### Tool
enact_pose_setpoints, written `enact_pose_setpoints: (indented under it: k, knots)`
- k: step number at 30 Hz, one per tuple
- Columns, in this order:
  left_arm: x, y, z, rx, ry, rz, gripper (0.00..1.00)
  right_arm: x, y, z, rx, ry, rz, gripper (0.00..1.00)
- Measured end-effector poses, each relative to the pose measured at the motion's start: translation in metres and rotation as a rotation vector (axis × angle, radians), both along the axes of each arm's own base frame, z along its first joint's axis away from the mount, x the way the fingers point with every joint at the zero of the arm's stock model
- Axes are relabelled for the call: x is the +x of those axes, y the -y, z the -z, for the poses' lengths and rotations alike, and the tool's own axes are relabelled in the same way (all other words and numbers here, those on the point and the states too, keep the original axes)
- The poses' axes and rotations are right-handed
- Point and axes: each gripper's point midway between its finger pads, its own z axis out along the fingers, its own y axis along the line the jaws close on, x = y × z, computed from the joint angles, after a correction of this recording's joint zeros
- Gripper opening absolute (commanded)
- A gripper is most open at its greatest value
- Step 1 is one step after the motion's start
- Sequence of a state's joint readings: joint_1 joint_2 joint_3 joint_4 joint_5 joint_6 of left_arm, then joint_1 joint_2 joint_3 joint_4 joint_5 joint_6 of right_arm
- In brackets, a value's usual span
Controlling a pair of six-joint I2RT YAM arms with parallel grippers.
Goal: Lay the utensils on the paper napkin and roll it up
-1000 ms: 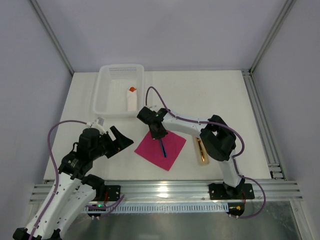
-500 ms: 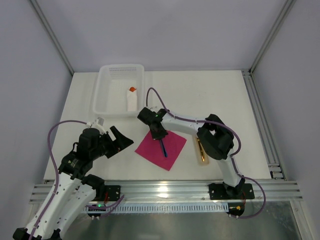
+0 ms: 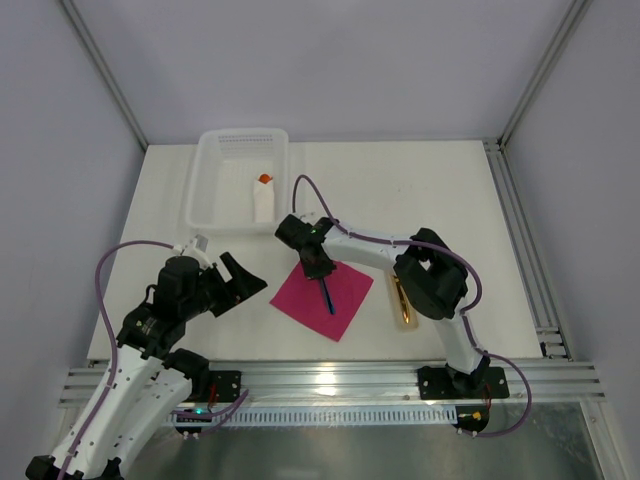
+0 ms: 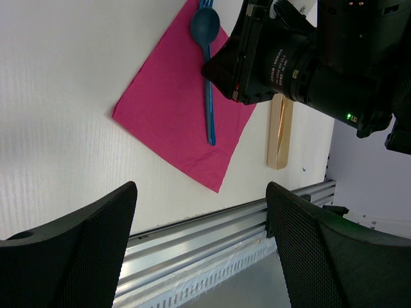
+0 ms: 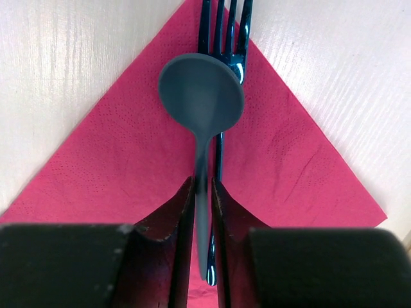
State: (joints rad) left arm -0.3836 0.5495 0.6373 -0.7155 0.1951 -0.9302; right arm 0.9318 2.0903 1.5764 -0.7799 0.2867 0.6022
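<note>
Spoon lies on the pink napkin atop the blue fork, its handle between your right end effector's near-closed fingers; whether they pinch it, you cannot tell. Left end effector gapes wide, well apart.

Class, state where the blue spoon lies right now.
In the right wrist view, the spoon lies on the napkin, over the fork, its handle between the right gripper's fingers.

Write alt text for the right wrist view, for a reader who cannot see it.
A blue round-bowled plastic spoon lies over a blue metal fork on a magenta-pink paper napkin, on a white table. Two dark fingers closely flank the spoon's handle; a grip is unclear.
</note>
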Motion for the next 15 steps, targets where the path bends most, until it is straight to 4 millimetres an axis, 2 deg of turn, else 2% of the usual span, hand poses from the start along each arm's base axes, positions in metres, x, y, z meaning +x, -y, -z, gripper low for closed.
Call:
enact_pose_setpoints:
  k: [9, 12, 15]
  knots:
    - [0.0, 0.0, 0.0, 0.0, 0.0, 0.0, 0.83, 0.001, 0.001, -0.003, -0.004, 0.007, 0.001, 0.25]
    - [0.0, 0.0, 0.0, 0.0, 0.0, 0.0, 0.83, 0.001, 0.003, -0.013, 0.003, 0.022, 0.003, 0.25]
    - [0.0, 0.0, 0.0, 0.0, 0.0, 0.0, 0.83, 0.003, 0.01, -0.034, 0.011, 0.067, 0.014, 0.25]
